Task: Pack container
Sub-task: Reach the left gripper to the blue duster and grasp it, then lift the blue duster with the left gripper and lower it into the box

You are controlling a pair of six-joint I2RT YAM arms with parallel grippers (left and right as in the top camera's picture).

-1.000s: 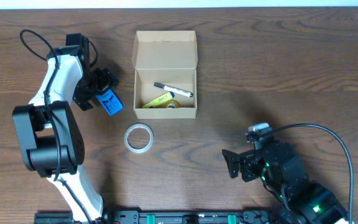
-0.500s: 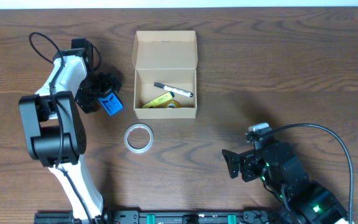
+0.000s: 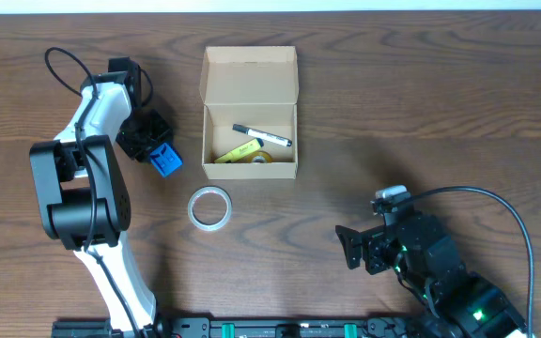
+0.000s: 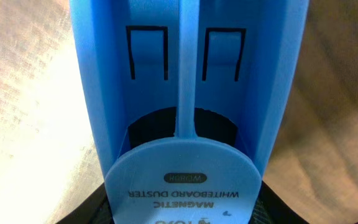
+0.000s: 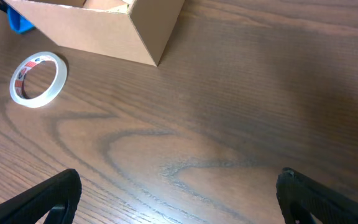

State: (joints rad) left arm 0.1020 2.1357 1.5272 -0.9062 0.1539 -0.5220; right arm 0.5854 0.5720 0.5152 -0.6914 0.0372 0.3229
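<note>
Left end effector: clamped on your blue duster; container near, rightward, nearer this arm. Right end effector: wide open, empty.

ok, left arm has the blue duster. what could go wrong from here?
The blue duster fills the left wrist view, so the left gripper would head for the container blind on that camera. The marker and yellow item already lie inside; the duster could land on them tilted and stop the flap closing.

- The counter is seen only in part from above.
- The left wrist view is filled by a duster.
- The container is shared by overhead and right wrist views.
</note>
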